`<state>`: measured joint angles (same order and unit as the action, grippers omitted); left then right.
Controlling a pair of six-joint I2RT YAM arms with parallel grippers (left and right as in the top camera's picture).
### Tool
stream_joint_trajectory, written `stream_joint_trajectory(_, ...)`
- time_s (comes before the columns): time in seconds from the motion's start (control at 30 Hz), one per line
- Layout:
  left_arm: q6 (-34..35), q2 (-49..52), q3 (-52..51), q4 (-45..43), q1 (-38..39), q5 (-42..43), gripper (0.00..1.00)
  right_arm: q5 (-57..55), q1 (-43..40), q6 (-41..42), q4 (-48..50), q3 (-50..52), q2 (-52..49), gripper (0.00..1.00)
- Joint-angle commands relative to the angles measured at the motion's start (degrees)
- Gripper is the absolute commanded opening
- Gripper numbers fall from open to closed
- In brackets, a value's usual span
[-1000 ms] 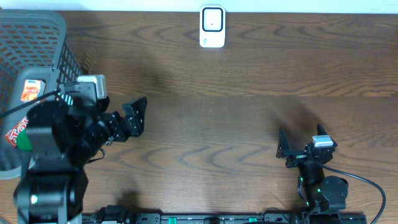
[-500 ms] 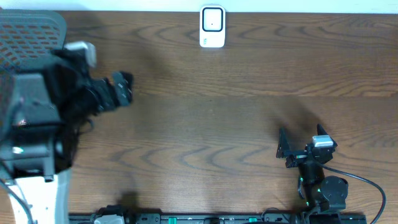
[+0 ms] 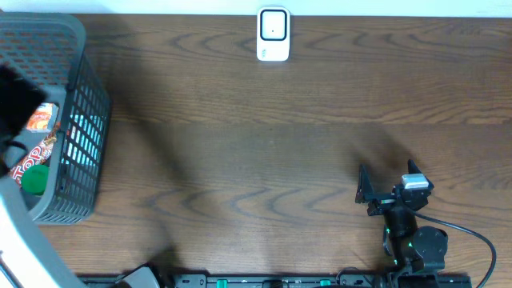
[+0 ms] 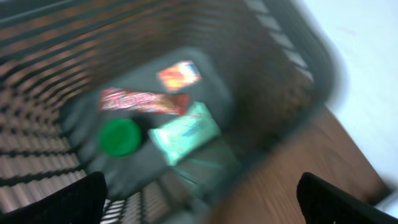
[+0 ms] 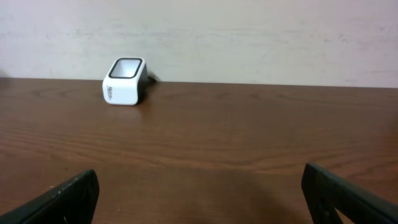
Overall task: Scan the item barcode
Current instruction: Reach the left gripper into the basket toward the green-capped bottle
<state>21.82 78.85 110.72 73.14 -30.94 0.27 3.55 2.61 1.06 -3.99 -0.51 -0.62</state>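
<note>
My left jaws, wide and empty, hang over the basket (image 3: 86,120) at left; its red bar (image 4: 144,101) lies below, lengthwise jaw to jaw; my right jaws, wide too, sit well apart.

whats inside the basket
In the basket: an orange packet, a red bar, a round green lid and a mint pouch. Blur hides any barcodes, and whatever lies beneath them is covered.

Overhead, we look straight down on the table (image 3: 280,160) from well above. At the left wrist we hang over the basket (image 4: 93,37), looking steeply down into it, close and blurred. At the right wrist we sit low over the tabletop, facing the distant scanner (image 5: 124,81) and back wall (image 5: 249,31). Basket and scanner both recur overhead.
</note>
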Motion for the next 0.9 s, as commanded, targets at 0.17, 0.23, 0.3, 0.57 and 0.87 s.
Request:
stream_joint_trajectory(0.17, 8.72, 11.08, -0.76, 3.76, -11.37, -4.07, 0.98, -0.26, 0.11, 0.79, -0.07, 0.20, 0.31, 0.99)
stream_joint_trajectory(0.23, 8.72, 13.18, -2.03, 3.63, -11.65, -4.15, 0.98, -0.26, 0.11, 0.79, -0.07, 0.20, 0.31, 0.99)
stream_joint_trajectory(0.3, 7.91, 15.65, -5.14, 1.62, -11.65, -4.24, 0.98, -0.26, 0.11, 0.79, -0.07, 0.20, 0.31, 0.99)
stream_joint_trajectory(0.57, -1.53, 17.29, -17.88, -11.39, -11.65, -5.03, 0.98, -0.26, 0.11, 0.79, -0.07, 0.20, 0.31, 0.99)
stream_joint_trajectory(0.87, -4.90, 17.40, -27.93, -19.30, -11.65, -5.09, 0.98, -0.26, 0.11, 0.81, -0.07, 0.20, 0.31, 0.99)
